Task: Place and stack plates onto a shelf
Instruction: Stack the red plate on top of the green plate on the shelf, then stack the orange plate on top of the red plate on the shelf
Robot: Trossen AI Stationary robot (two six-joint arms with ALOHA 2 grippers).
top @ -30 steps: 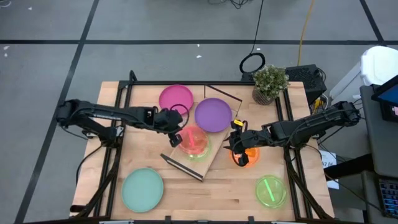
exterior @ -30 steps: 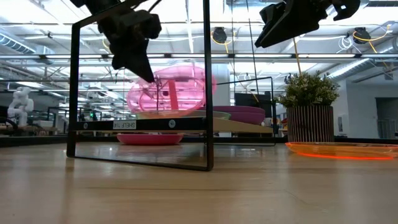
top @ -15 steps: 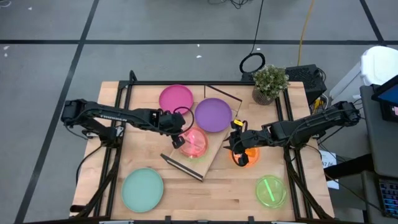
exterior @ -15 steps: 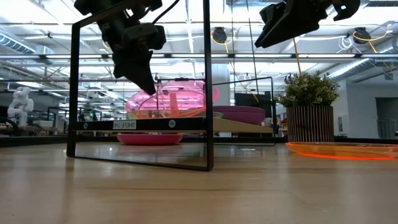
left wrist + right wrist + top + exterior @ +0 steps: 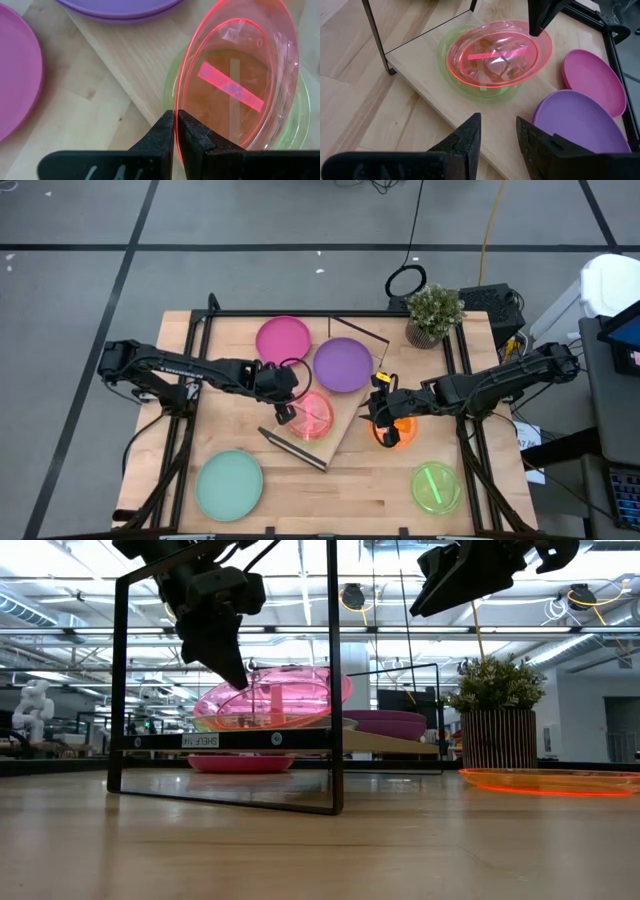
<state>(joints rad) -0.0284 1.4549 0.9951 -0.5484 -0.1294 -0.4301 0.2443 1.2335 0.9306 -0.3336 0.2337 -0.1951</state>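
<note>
Red plate lowered onto lime plate
Left gripper (image 5: pixel 175 132) pinches the red plate's (image 5: pixel 240 75) rim, lime plate (image 5: pixel 451 41) beneath; right gripper (image 5: pixel 497 131) hangs open beside the shelf (image 5: pixel 485 112).

Shelf (image 5: pixel 335 405) runs diagonally mid-table; its near black frame end (image 5: pixel 225 690) stands upright, blocking low approach from the near side. Left gripper (image 5: pixel 283 412) sits at the red plate (image 5: pixel 312 412) rim, arm crossing from the left. Purple plate (image 5: pixel 343 364) fills the shelf's far end. Right gripper (image 5: pixel 378 412) hangs just right of shelf. Bare tabletop (image 5: pixel 330 490) btwn mint plate (image 5: pixel 229 485) and lime plate (image 5: pixel 436 487). Plant (image 5: pixel 434 313) blocks far-right corner.
</note>
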